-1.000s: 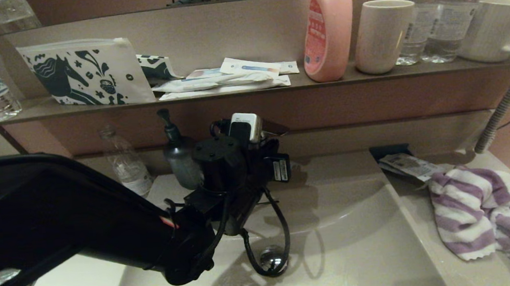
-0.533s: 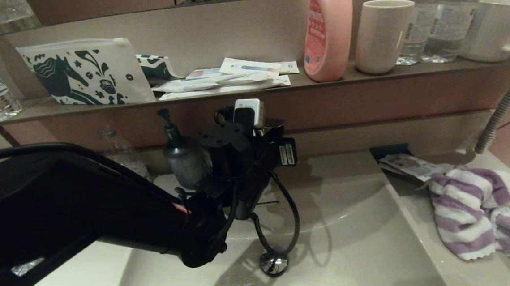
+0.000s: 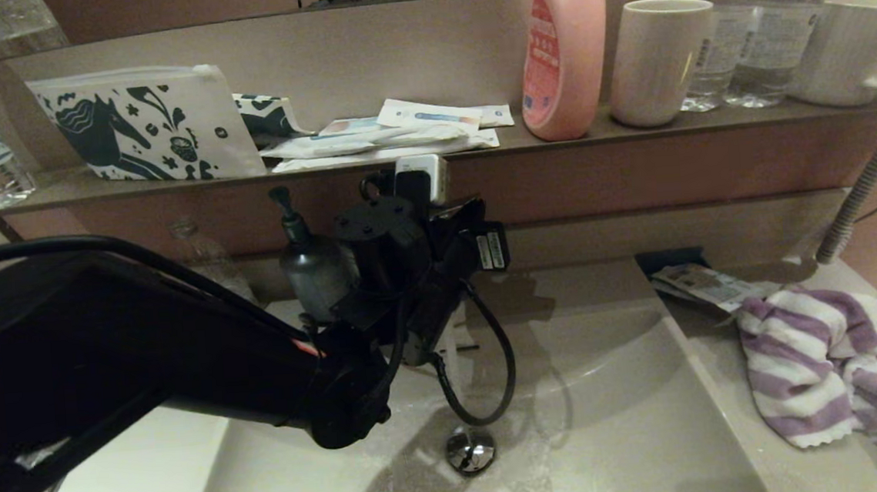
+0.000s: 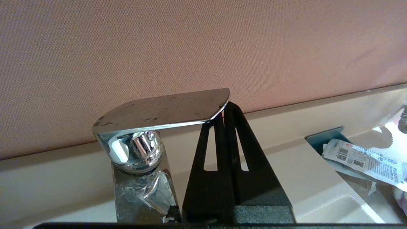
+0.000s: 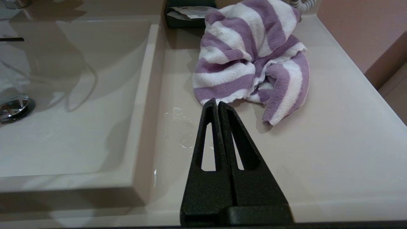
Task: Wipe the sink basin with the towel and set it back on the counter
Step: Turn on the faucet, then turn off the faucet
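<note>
Cream-white vanity tabletop [image 3: 726, 380]: the purple-and-white striped terry towel [image 3: 829, 369] is left crumpled there, beside the shallow cream sink basin [image 3: 614, 434]. Left pincer [image 4: 222, 111], fingers pressed together, is tucked under the chrome faucet lever [image 4: 165, 109]; right pincer [image 5: 217, 103] is closed too, just short of the towel.

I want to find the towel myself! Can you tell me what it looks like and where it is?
Start at the sink basin, then move to the flat counter on the robot's right. The towel lies crumpled there, beside a printed packet. It is the only soft thing there, with broad purple and white stripes.
</note>
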`<state>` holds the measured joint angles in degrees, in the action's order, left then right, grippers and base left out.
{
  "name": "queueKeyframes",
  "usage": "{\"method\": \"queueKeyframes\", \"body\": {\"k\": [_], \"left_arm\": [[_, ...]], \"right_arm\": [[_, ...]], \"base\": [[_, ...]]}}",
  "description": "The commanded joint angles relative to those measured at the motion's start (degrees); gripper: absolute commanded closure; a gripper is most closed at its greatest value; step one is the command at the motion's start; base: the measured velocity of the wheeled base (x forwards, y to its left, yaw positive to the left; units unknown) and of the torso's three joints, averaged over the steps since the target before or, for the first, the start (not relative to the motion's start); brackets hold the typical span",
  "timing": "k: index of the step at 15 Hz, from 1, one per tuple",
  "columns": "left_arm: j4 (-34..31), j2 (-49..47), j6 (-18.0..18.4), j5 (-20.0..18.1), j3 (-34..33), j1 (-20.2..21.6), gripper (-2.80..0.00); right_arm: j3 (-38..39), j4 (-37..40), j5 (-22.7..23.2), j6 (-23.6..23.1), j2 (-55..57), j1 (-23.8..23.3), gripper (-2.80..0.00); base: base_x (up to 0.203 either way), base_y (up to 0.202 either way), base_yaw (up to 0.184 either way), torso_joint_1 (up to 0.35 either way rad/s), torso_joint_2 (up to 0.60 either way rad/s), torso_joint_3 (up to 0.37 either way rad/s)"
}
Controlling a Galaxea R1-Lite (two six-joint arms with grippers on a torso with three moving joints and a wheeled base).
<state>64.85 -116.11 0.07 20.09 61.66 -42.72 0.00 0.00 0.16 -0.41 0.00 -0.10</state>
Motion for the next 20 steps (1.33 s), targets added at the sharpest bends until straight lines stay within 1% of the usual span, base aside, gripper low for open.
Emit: {"method": "queueKeyframes", "body": {"k": [1,4,7,10,13,15,18,20], "left_arm": [[0.62,1.04,0.01,0.20,-1.66,-0.01,0.00],[0.46,2.66,-0.44,-0.05,-4.41,-0.67,0.00],[0.57,4.04,-0.71,-0.35,-9.26,-1.89,0.00],[0.54,4.96,-0.60,-0.44,-10.40,-1.28,0.00],[0.54,6.83,-0.52,-2.68,-12.71,-1.23,0.00],[0.50,7.23,-0.42,-2.87,-12.61,-0.26,0.00],[0.34,8.02,0.18,-4.89,-12.52,2.49,0.00],[0.19,8.19,0.29,-5.40,-11.76,2.97,0.00]], "right_arm": [[0.00,0.00,0.02,-0.02,0.00,0.01,0.00],[0.00,0.00,0.02,-0.02,0.00,0.01,0.00],[0.00,0.00,0.02,-0.02,0.00,0.01,0.00],[0.00,0.00,0.02,-0.02,0.00,0.01,0.00],[0.00,0.00,0.02,-0.02,0.00,0.01,0.00],[0.00,0.00,0.02,-0.02,0.00,0.01,0.00],[0.00,0.00,0.08,-0.02,0.00,0.01,0.00],[0.00,0.00,0.02,-0.02,0.00,0.01,0.00]], "base": [[0.000,0.000,0.000,0.000,0.00,0.000],[0.000,0.000,0.000,0.000,0.00,0.000],[0.000,0.000,0.000,0.000,0.00,0.000],[0.000,0.000,0.000,0.000,0.00,0.000],[0.000,0.000,0.000,0.000,0.00,0.000],[0.000,0.000,0.000,0.000,0.00,0.000],[0.000,0.000,0.000,0.000,0.00,0.000],[0.000,0.000,0.000,0.000,0.00,0.000]]}}
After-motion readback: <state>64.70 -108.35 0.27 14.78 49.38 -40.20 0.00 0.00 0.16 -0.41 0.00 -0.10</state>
